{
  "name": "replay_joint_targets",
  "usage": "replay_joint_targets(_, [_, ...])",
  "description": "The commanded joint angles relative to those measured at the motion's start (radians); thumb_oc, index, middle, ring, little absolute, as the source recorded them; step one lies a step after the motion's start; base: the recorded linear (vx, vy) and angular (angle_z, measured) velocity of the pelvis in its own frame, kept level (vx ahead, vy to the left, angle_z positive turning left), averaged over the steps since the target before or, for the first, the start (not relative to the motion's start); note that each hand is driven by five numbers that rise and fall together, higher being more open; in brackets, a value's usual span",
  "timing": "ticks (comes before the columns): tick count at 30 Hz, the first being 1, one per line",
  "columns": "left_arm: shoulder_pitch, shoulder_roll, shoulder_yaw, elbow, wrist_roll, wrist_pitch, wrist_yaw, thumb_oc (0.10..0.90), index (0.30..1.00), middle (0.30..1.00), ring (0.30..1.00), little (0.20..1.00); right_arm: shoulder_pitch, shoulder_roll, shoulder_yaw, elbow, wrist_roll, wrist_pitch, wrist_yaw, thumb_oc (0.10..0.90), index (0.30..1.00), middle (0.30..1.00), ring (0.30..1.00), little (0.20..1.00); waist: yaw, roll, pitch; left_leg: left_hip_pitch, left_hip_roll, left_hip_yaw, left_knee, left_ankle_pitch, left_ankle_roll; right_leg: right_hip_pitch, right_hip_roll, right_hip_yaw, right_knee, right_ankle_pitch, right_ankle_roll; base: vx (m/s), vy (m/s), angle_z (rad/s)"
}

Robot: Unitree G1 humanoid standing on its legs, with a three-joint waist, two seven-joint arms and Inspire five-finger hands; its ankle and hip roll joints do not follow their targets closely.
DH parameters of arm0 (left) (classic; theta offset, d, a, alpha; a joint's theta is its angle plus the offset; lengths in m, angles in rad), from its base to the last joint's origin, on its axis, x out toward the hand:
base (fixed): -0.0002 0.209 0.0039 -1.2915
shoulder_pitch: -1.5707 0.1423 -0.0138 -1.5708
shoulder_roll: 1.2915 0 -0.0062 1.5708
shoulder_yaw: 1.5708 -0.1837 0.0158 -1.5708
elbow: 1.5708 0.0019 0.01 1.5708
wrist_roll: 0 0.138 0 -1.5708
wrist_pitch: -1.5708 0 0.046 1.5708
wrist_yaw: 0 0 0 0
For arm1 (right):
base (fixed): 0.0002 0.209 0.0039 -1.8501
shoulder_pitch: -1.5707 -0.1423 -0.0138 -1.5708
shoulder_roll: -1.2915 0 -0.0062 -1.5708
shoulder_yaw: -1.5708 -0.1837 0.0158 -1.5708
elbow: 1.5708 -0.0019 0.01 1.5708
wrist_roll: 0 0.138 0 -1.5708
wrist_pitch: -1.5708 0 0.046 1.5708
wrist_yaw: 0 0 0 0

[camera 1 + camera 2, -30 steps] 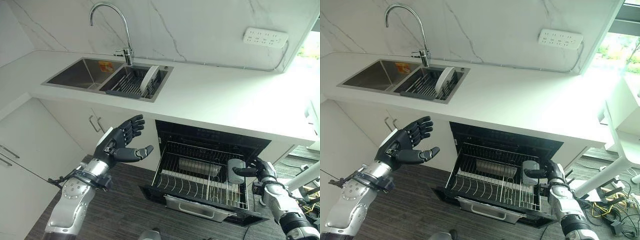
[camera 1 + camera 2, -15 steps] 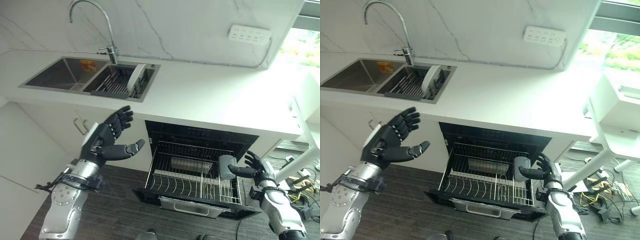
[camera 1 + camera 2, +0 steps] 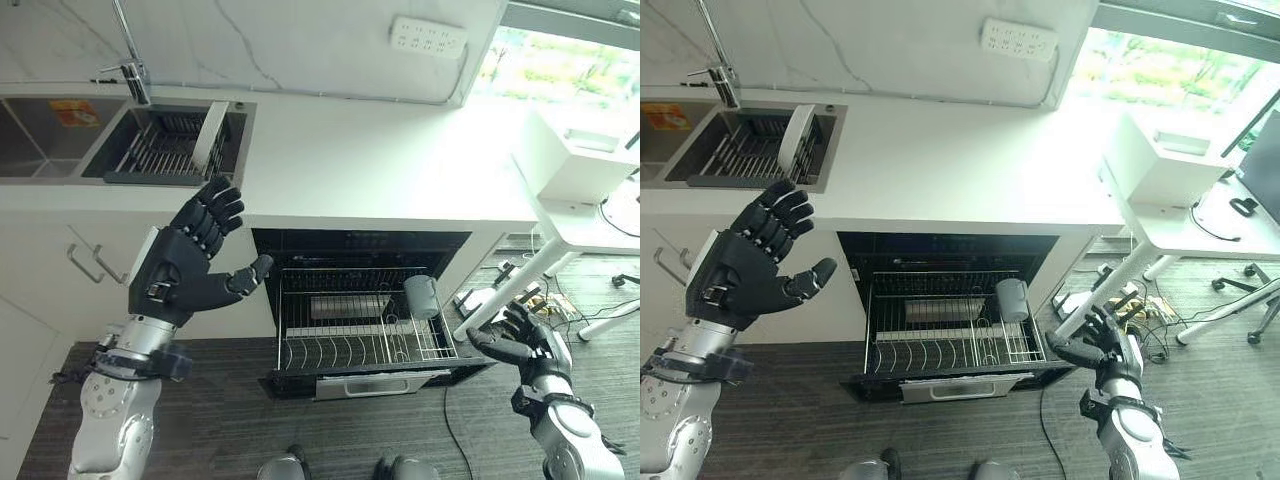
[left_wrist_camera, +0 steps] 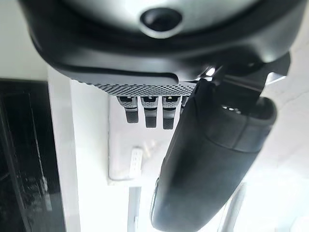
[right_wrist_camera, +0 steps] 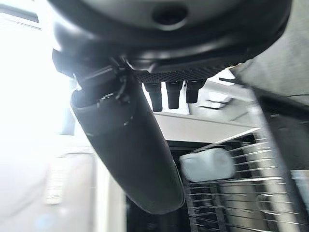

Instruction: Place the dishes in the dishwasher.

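Grey cup (image 3: 421, 296) stands in dishwasher rack (image 3: 300, 352); right hand (image 3: 520, 342) at four o'clock, left hand (image 3: 190, 262) at nine, both spread, empty

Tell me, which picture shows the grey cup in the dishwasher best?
The left eye view: the grey cup sits whole at the rack's right side. The right eye view shows it much the same. The right wrist view shows it past the right hand.

Silver-grey jointed arms, dark left hand (image 3: 180, 275) with white back cover, dark right hand (image 3: 527, 345)
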Motion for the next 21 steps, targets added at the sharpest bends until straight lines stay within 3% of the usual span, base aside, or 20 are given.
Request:
replay_joint_targets(1, [-0.066, 0.013, 0.061, -0.105, -0.093, -0.120, 0.007, 0.800, 0.900, 0.900, 0.900, 0.900, -0.101, -0.047, -0.064, -0.118, 0.030, -0.250, -0.043, 0.800, 0.900, 0.900, 0.900, 0.900, 0.019, -0.003, -0.039, 0.009, -0.081, -0.076, 0.016, -0.166, -0.053, 0.071, 0.024, -0.059, -0.085, -0.013, -0.042, 0.03, -0.145, -0.17])
replay_joint_targets(5, [-0.049, -0.003, 0.055, -0.105, -0.132, -0.143, 0.019, 0.800, 0.900, 0.900, 0.900, 0.900, -0.096, -0.058, -0.058, -0.171, -0.023, -0.258, -0.042, 0.800, 0.900, 0.900, 0.900, 0.900, 0.016, 0.032, -0.038, 0.026, -0.092, -0.102, 0.016, -0.153, -0.065, 0.062, 0.040, -0.019, -0.085, -0.025, -0.060, 0.03, -0.138, 0.02])
replay_joint_targets(7, [-0.051, -0.012, 0.045, -0.107, -0.119, -0.146, 0.023, 0.800, 0.900, 0.900, 0.900, 0.900, -0.121, -0.059, -0.038, -0.171, -0.036, -0.255, -0.055, 0.800, 0.900, 0.900, 0.900, 0.900, 0.026, 0.041, -0.039, 0.033, -0.108, -0.154, 0.016, -0.152, -0.066, 0.051, 0.036, -0.003, -0.085, -0.018, -0.066, -0.01, -0.079, -0.05])
replay_joint_targets(9, [-0.026, -0.024, 0.049, -0.124, -0.080, -0.153, 0.043, 0.800, 0.900, 0.900, 0.900, 0.900, -0.145, -0.063, -0.010, -0.172, -0.035, -0.266, -0.054, 0.800, 0.900, 0.900, 0.900, 0.900, 0.044, 0.045, -0.046, 0.054, -0.123, -0.248, 0.016, -0.155, -0.067, 0.032, 0.035, 0.028, -0.085, -0.013, -0.081, -0.02, -0.018, -0.23])
replay_joint_targets(10, [-0.024, -0.041, 0.034, -0.136, -0.049, -0.156, 0.062, 0.800, 0.900, 0.900, 0.900, 0.900, -0.159, -0.049, 0.013, -0.171, -0.046, -0.280, -0.074, 0.800, 0.900, 0.900, 0.900, 0.900, 0.045, 0.046, -0.048, 0.055, -0.061, -0.221, 0.016, -0.130, -0.099, 0.027, 0.022, 0.016, -0.085, -0.010, -0.092, -0.09, 0.130, -0.58])
replay_joint_targets(11, [-0.049, -0.052, 0.015, -0.142, -0.057, -0.150, 0.071, 0.800, 0.900, 0.900, 0.900, 0.900, -0.161, -0.050, 0.007, -0.170, -0.064, -0.294, -0.104, 0.800, 0.900, 0.900, 0.900, 0.900, 0.033, 0.040, -0.033, 0.026, 0.029, -0.142, 0.016, -0.072, -0.146, 0.034, -0.008, -0.019, -0.085, 0.004, -0.096, -0.12, 0.221, -0.53])
replay_joint_targets(15, [-0.051, -0.088, 0.018, -0.173, -0.088, -0.155, 0.044, 0.800, 0.900, 0.900, 0.900, 0.900, -0.160, -0.099, -0.056, -0.204, -0.068, -0.286, -0.135, 0.800, 0.900, 0.900, 0.900, 0.900, 0.004, 0.033, -0.021, 0.026, 0.163, -0.129, 0.016, 0.010, -0.183, 0.021, -0.076, -0.051, -0.085, 0.014, -0.103, -0.14, 0.331, 0.54])
replay_joint_targets(21, [-0.036, -0.101, 0.030, -0.184, -0.108, -0.199, 0.024, 0.800, 0.900, 0.900, 0.900, 0.900, -0.190, -0.139, -0.095, -0.218, -0.037, -0.278, -0.163, 0.800, 0.900, 0.900, 0.900, 0.900, -0.019, 0.053, -0.049, 0.051, 0.230, -0.130, 0.016, 0.005, -0.211, -0.024, -0.129, -0.023, -0.085, 0.015, -0.075, -0.08, 0.372, 0.05])
